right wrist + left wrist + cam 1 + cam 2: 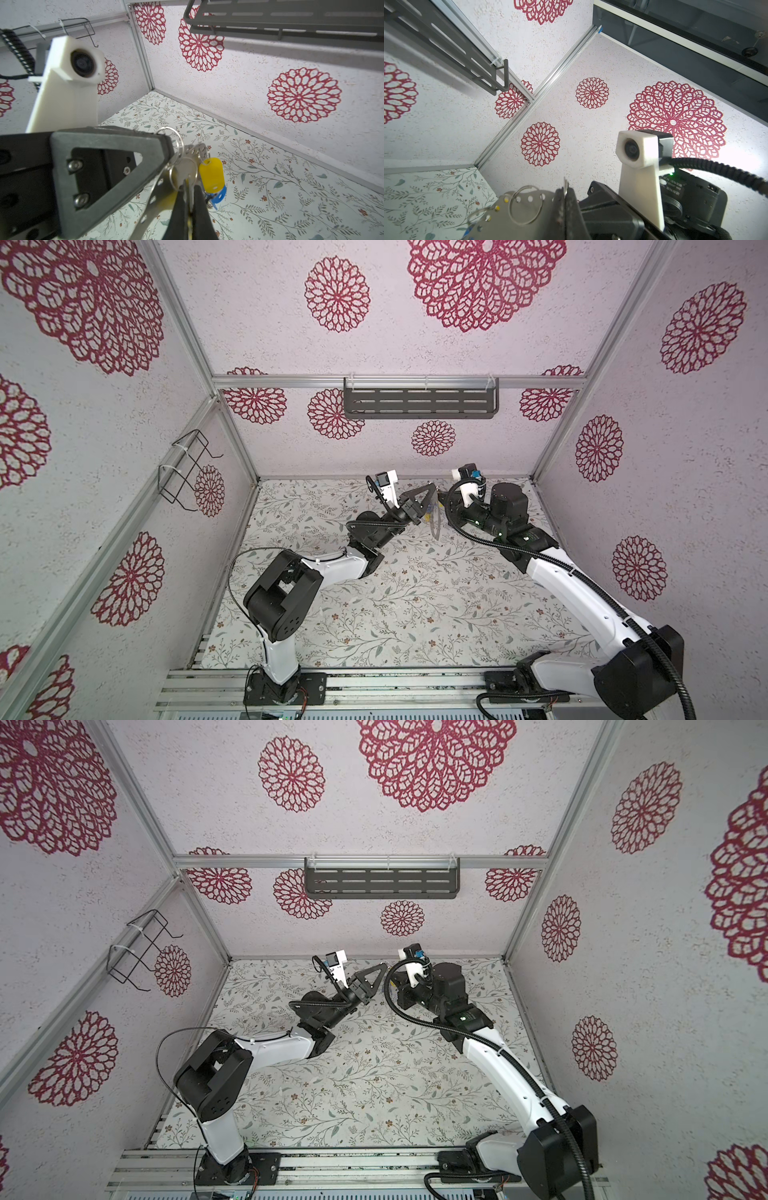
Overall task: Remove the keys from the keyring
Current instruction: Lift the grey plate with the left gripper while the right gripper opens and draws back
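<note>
I have the keyring held in the air between the 2 arms, above the table near the back wall. My left gripper is pressed together on the ring's band. My right gripper is pinched on thin metal in the bunch, I judge a metal loop. The keys hang just beside it: 1 yellow tag, 1 blue tag. So I'm mid-separation; next I must work that loop out of the band while the left holds steady
</note>
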`<act>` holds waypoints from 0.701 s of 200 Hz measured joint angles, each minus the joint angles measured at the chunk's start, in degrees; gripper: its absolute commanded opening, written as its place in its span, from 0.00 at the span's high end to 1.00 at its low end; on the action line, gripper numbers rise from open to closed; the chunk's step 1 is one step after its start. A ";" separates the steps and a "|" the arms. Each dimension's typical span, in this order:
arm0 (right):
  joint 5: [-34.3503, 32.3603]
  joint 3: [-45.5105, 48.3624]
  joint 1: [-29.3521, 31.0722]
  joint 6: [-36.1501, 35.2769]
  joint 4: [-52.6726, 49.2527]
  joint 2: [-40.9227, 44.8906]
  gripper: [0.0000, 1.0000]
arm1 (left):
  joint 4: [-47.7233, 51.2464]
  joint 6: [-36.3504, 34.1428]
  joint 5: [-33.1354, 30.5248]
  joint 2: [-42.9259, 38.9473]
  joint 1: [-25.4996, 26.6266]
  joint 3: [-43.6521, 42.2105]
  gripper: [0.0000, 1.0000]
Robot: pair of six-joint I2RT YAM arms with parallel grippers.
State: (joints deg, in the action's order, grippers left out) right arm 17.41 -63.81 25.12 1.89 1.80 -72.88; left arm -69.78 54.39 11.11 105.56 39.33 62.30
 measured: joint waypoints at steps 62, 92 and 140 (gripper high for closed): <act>-2.47 6.14 2.58 5.53 10.69 0.02 1.00 | -0.26 -5.20 -0.94 2.60 0.04 2.69 1.00; -4.22 6.29 2.86 6.21 11.17 0.09 1.00 | -0.44 -5.57 -0.83 3.34 0.07 3.26 1.00; -5.51 5.40 2.78 7.06 3.72 3.06 0.72 | -0.98 -4.76 1.97 3.32 -0.39 3.45 1.00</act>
State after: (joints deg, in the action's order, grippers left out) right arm 11.90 -58.41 27.90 8.95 5.52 -69.82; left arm -70.76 49.63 13.08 108.88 38.94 65.76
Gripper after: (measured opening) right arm 0.196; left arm 0.044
